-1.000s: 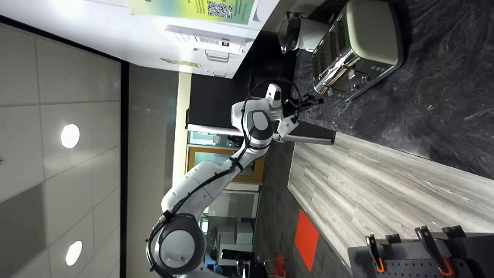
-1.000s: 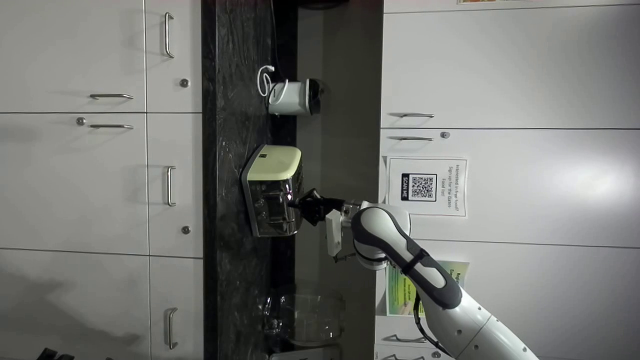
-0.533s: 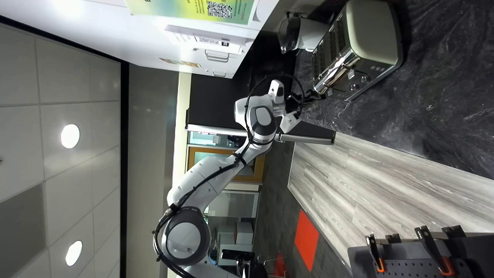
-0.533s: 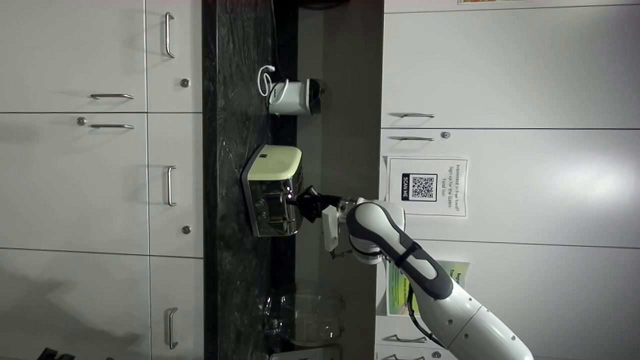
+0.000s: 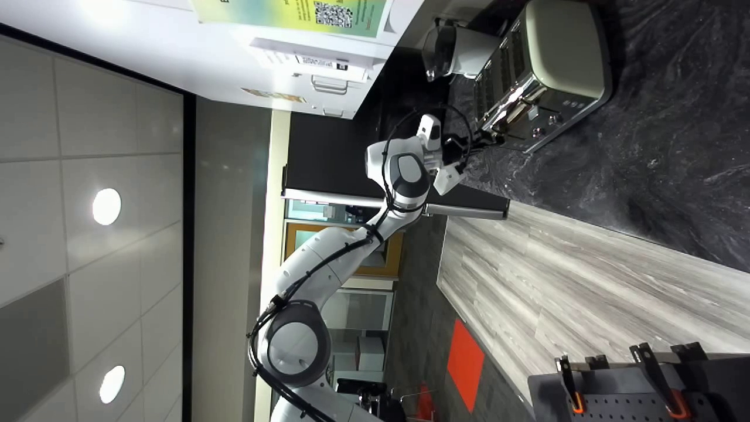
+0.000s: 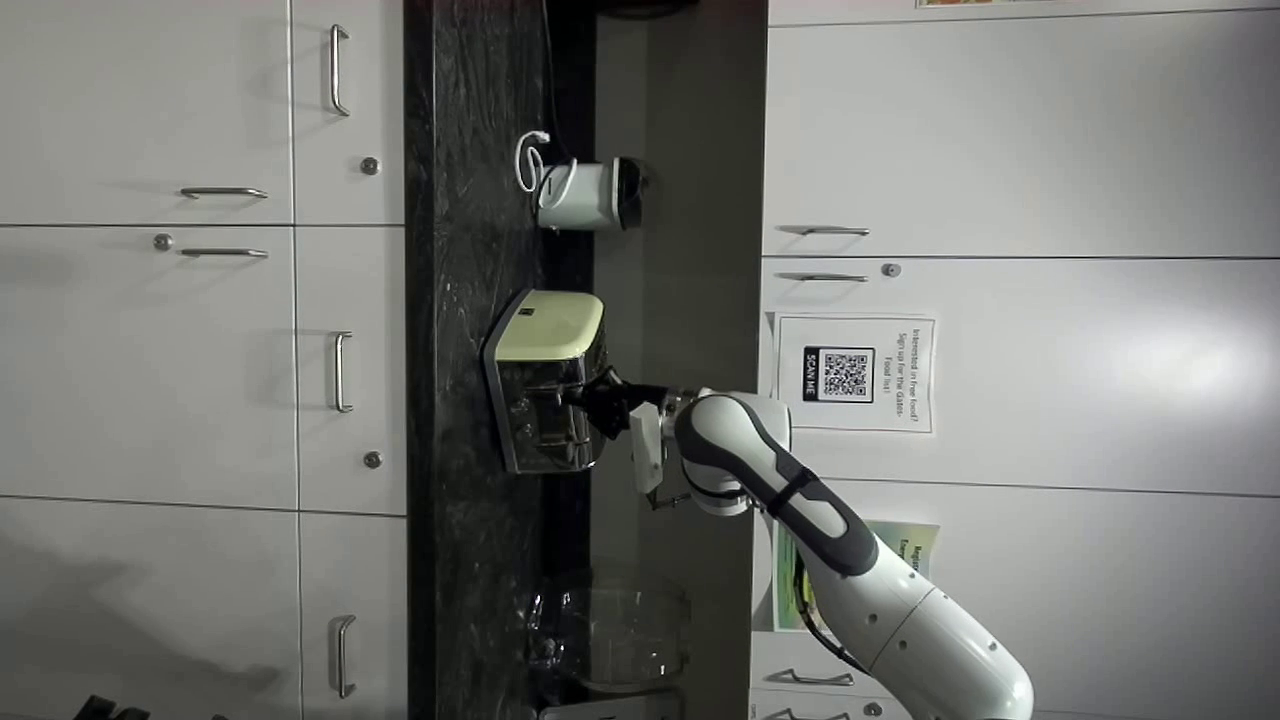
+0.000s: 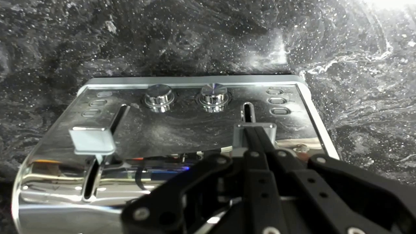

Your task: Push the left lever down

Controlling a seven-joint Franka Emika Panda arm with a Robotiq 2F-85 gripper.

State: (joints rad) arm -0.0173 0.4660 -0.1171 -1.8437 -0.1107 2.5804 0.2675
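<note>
The claw is narrow — in the wrist view the gripper has both fingers flush against each other, their tips overlapping the left lever of a chrome-fronted, cream-sided toaster; whether they touch it I cannot tell. That lever, left as one faces the controls, lies to the right in the wrist view, part of its slot showing toward the base. The gripper's linkage blocks sight of the rest of the slot and the toaster's edge there. Close around are two round knobs between the levers, three buttons just beside the left lever, and the right lever, well apart from the fingers. The toaster stands on a dark marbled countertop. In an exterior view a white appliance with a dark top stands near it, a white cord beside that, and a clear bin stands on the toaster's other side — the arm reaching in past a partly covered green poster.
</note>
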